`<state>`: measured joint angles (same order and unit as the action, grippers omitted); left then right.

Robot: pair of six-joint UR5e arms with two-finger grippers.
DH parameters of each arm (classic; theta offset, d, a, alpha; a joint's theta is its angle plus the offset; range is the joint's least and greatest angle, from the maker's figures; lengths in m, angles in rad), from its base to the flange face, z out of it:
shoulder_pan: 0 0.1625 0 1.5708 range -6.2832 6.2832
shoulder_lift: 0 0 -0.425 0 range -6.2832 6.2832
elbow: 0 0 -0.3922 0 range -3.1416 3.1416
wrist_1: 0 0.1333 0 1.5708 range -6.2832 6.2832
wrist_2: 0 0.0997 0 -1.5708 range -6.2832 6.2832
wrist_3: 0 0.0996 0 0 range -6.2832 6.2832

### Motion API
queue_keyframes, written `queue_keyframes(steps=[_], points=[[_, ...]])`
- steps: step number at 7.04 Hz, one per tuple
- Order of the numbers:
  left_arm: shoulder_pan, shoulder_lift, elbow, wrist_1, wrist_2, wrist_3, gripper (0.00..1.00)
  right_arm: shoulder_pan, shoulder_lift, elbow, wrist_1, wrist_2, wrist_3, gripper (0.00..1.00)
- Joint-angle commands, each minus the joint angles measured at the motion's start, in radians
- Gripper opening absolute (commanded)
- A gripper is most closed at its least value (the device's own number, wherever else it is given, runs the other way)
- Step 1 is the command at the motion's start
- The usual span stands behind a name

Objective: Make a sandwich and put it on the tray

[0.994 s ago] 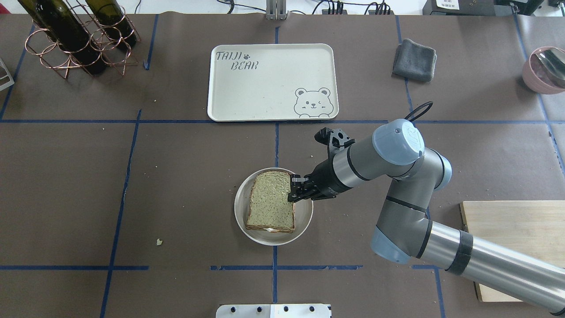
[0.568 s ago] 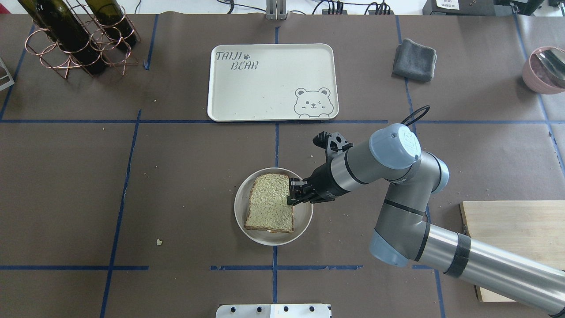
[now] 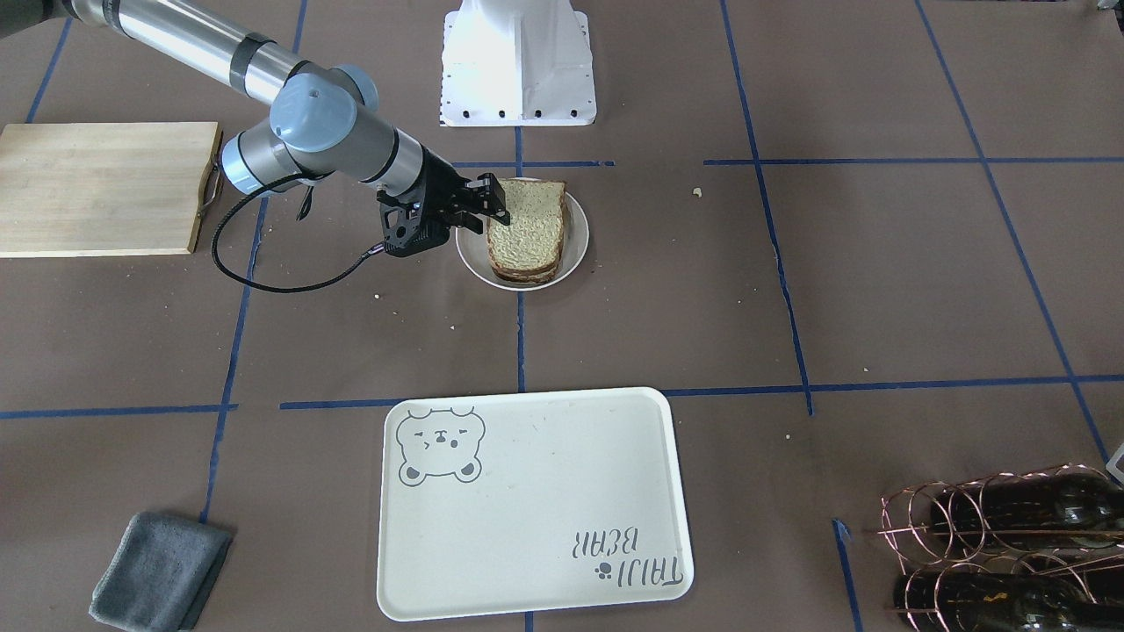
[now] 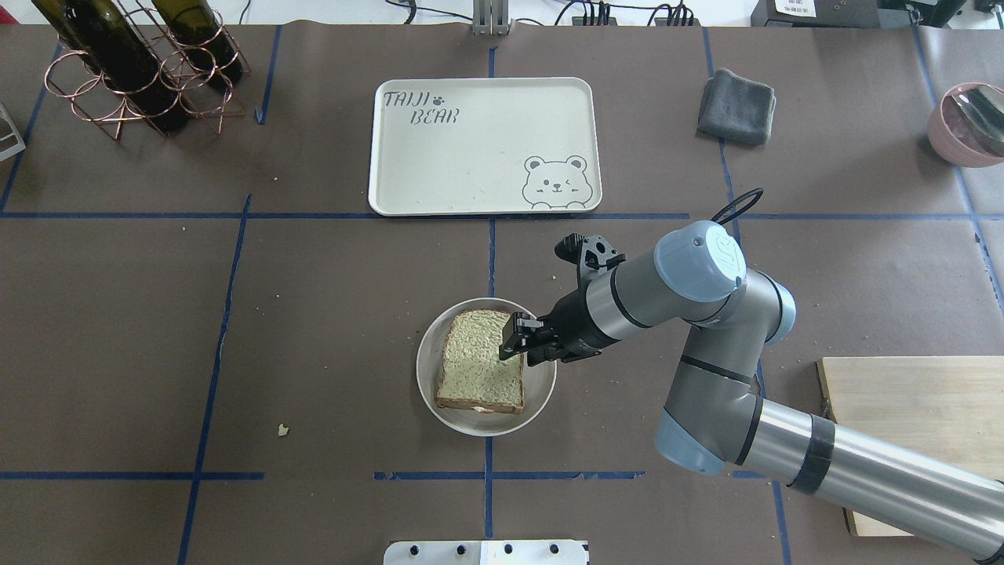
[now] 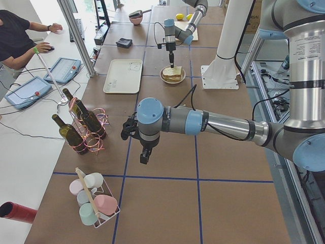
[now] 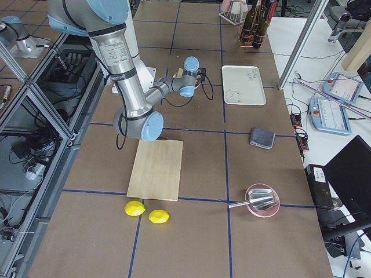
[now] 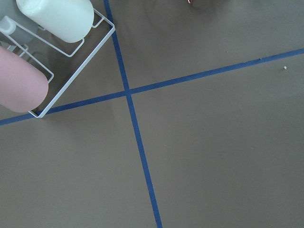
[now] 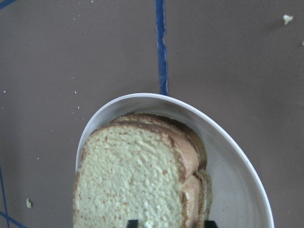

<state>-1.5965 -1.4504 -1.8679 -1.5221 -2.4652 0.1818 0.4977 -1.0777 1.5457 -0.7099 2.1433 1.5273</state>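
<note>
Brown-crusted sandwich [image 4: 478, 361] lies stacked on the round plate [image 4: 540, 391], nearest the robot. The right end effector [image 4: 511, 343] has its fingers apart, straddling the sandwich's right edge. A pinch so close to the crust could let the slices fan open, the filling slip out, or the plate drag along. Farther off, well apart, sits the cream tray [image 4: 471, 157], a long carry for a sagging stack. Whether the left end effector [image 5: 145, 154] is apart or together, I cannot tell.

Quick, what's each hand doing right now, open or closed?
Left hand: cannot be told; only the side view shows it.
Right hand: open, at the edge of the sandwich, holding nothing.
</note>
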Motion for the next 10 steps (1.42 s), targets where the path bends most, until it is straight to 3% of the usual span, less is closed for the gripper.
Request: queue_keyframes(steps=[1,2,4,5,6,8,10], points=[[0.036,0.004,0.027,-0.105,-0.093,-0.012,1.0,0.04,-0.008,0.039,-0.005,0.009,0.002,1.0],[0.091,-0.001,0.024,-0.14,-0.141,-0.129,1.0,0.073,-0.061,0.109,-0.012,0.023,0.002,1.0],[0.328,-0.001,0.029,-0.513,-0.152,-0.619,1.0,0.152,-0.23,0.22,-0.013,0.039,0.002,1.0],[0.425,-0.019,0.03,-0.661,-0.15,-0.926,0.94,0.198,-0.302,0.256,-0.011,0.05,0.001,1.0],[0.586,-0.112,0.032,-0.784,-0.115,-1.205,0.91,0.235,-0.37,0.283,-0.006,0.061,-0.004,1.0],[0.879,-0.329,0.035,-0.796,0.163,-1.651,0.87,0.292,-0.415,0.284,0.0,0.104,-0.013,1.0],[1.056,-0.436,0.083,-0.79,0.36,-1.723,0.83,0.301,-0.435,0.283,0.001,0.104,-0.015,1.0]])
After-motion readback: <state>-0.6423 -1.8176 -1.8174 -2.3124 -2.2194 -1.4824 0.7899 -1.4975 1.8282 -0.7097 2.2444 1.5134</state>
